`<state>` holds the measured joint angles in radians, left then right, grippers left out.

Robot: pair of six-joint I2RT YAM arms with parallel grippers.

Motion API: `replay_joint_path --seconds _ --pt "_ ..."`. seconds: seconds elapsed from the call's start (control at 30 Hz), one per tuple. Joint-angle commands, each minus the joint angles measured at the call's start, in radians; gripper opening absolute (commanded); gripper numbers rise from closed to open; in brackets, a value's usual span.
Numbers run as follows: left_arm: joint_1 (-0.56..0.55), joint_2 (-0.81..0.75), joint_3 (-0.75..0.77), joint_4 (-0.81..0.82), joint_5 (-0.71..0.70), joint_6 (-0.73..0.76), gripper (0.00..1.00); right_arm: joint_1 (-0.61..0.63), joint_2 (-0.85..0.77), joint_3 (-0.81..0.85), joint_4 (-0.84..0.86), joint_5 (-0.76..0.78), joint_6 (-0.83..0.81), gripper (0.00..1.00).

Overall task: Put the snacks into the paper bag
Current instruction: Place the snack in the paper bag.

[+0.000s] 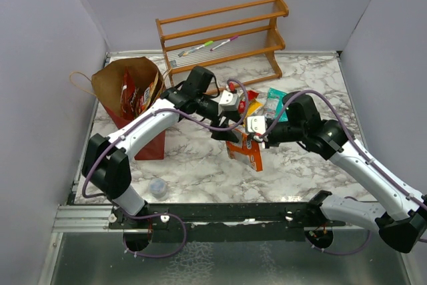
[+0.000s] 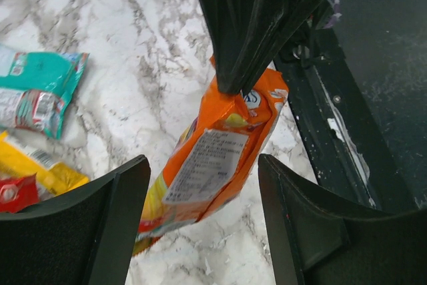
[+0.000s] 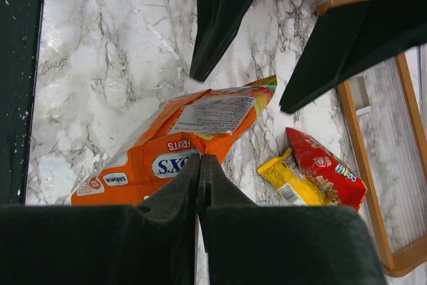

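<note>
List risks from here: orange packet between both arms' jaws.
1. Right jaws pinch the packet only at an edge; it hangs tilted and may slip.
2. Left jaws stand open around it, close to the right jaws: closing could clash.
3. The bag already holds chip bags; the packet may snag at the mouth.

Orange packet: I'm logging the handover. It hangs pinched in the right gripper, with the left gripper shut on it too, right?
Not quite. The left gripper is open, its fingers standing either side of the orange packet, as the left wrist view shows. The right gripper does pinch it.
</note>
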<state>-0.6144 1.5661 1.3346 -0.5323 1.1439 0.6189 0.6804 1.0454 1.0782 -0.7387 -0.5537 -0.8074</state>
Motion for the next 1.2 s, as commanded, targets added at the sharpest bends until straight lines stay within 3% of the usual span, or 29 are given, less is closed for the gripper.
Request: replay_joint_path --seconds 0.0,0.37,0.57,0.83,1.0,1.07,1.17 --pt "-0.023 0.064 0.089 0.02 0.13 0.036 0.69 -0.002 -0.029 0.034 0.015 -0.009 0.01 0.01" --pt "-0.052 0.124 0.123 -0.126 0.172 0.174 0.59 -0.003 -0.046 0.032 0.018 0.002 0.014 0.01" --pt "-0.06 0.124 0.111 -0.14 0.179 0.192 0.4 -0.002 -0.055 0.021 0.024 0.009 0.014 0.01" --pt "-0.062 0.124 0.124 -0.15 0.176 0.193 0.01 -0.002 -0.06 0.017 0.016 0.024 0.008 0.01" --pt "-0.062 0.106 0.13 -0.151 0.153 0.181 0.0 -0.009 -0.072 0.018 0.013 0.039 0.015 0.02" --pt "-0.061 0.088 0.132 -0.15 0.141 0.175 0.0 -0.018 -0.079 0.024 0.004 0.033 0.02 0.07" --pt "-0.061 0.066 0.134 -0.148 0.113 0.168 0.0 -0.041 -0.098 0.03 -0.002 0.031 0.031 0.25"
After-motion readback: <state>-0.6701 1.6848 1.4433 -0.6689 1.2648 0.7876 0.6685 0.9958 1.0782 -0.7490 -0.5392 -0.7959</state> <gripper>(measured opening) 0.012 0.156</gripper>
